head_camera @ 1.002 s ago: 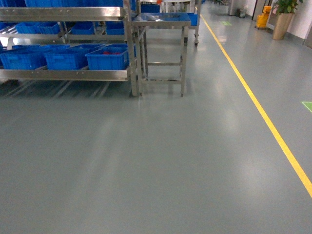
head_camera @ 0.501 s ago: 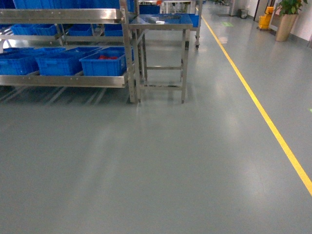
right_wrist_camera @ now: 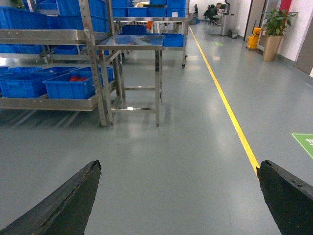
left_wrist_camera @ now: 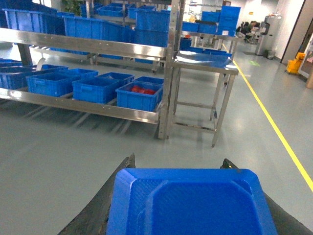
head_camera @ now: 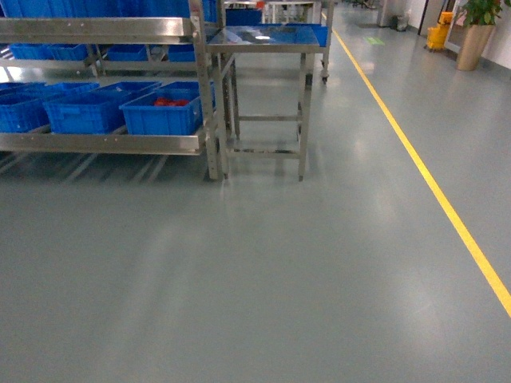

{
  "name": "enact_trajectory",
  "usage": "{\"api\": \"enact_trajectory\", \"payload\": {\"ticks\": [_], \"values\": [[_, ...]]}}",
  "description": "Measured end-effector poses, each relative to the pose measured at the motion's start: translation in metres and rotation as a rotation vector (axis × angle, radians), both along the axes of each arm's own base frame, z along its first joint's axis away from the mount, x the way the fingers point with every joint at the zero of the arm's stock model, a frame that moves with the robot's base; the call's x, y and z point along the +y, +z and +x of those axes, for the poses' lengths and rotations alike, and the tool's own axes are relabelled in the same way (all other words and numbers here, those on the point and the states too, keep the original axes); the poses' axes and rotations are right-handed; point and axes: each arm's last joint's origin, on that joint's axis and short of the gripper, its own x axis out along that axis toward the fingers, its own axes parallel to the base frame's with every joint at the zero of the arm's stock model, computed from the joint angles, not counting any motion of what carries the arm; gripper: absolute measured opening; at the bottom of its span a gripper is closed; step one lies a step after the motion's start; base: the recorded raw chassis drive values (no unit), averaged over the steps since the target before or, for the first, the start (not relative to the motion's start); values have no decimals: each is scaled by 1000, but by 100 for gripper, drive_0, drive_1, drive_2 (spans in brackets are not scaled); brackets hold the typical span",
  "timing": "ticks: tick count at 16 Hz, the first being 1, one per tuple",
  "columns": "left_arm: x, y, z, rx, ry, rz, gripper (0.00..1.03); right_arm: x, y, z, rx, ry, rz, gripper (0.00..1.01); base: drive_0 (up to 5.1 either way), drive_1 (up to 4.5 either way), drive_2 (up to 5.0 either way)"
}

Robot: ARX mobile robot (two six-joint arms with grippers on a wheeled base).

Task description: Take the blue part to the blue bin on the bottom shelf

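The grey floor (head_camera: 279, 279) fills most of the head view, with a yellow line (head_camera: 431, 183) running down its right side, so the robot is judged to be still driving forward, short of its goal. Beyond it stands the steel rack, whose bottom shelf (head_camera: 104, 144) carries a row of blue bins (head_camera: 84, 116); the end one holds red packets (head_camera: 169, 102), and which bin is meant cannot be told. A steel table (head_camera: 263, 40) stands just beside the rack's right post. The head view shows neither arm; only the wrist cameras do. In the left wrist view the blue part (left_wrist_camera: 190, 205) sits between the fingers (left_wrist_camera: 105, 205) of the left gripper (left_wrist_camera: 178, 169), pressed on both sides, carried low and level, probably to keep it secure during travel. The right wrist view shows the right gripper (right_wrist_camera: 178, 165) with fingers (right_wrist_camera: 68, 200) spread wide, nothing between them, likely spare.
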Motion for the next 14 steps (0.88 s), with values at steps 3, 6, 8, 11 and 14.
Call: {"api": "enact_trajectory", "payload": {"ticks": [3,6,8,11,14], "values": [[0,0,0,1,0,0,43,0,0,0,0,0,0,98,0,421,-421],[0,0,0,0,0,0,43,0,0,0,-1,0,0,98,-2,419,-423],[0,0,0,-2,1,-2,43,0,0,0,-1,0,0,98,-3,418,-424],[0,0,0,-1,1,-1,43,0,0,0,0,0,0,98,-4,418,-425],[0,0,0,0,1,0,43,0,0,0,0,0,0,98,-4,418,-425]]}}
